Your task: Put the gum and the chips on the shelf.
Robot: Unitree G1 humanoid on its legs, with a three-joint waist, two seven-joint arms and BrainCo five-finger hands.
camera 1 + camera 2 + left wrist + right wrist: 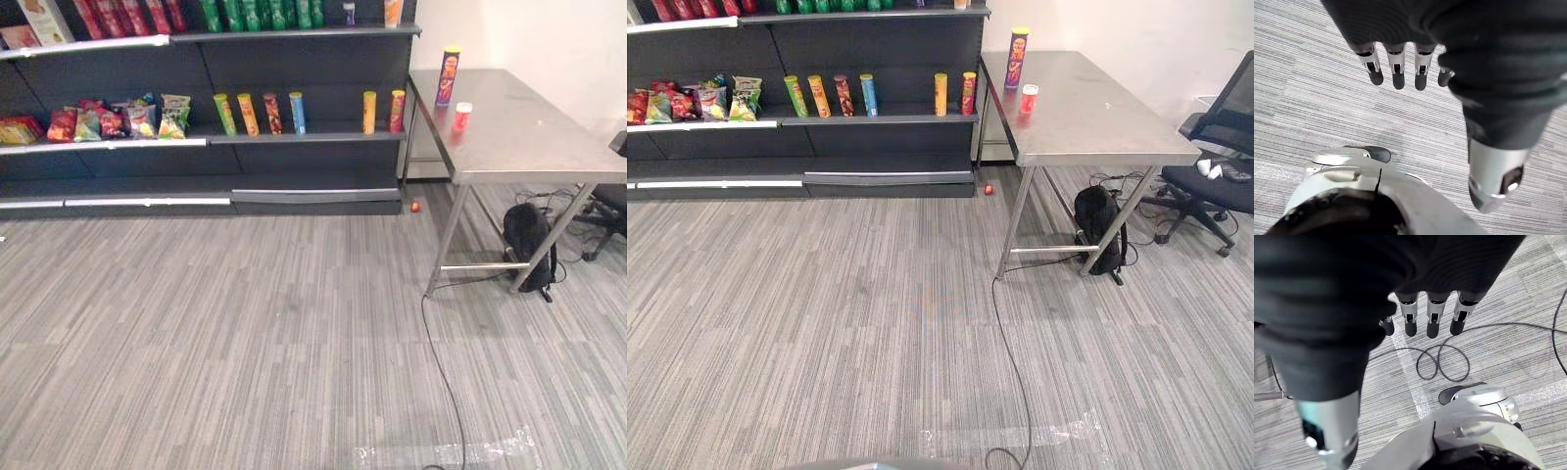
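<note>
Left eye view: a dark store shelf (304,138) runs along the far wall. Snack bags (118,119) sit at the left end of its middle board, and a row of upright tubes (249,114) stands further right. A steel table stands to the right of the shelf. The tall chips can (448,76) stands upright on the tabletop (529,137), near the far corner next to the shelf. The small red gum tub (462,116), with a white lid, sits just beside it on the nearer side. A black backpack (527,245) leans under the table on the striped grey carpet (216,323).

Right eye view: a black office chair (1220,137) stands to the right of the table.

Left wrist view: the left hand (1397,73) hangs over the carpet, fingers straight and slightly apart, holding nothing.

Right wrist view: the right hand (1432,319) hangs over the carpet, fingers straight and slightly apart, holding nothing.
</note>
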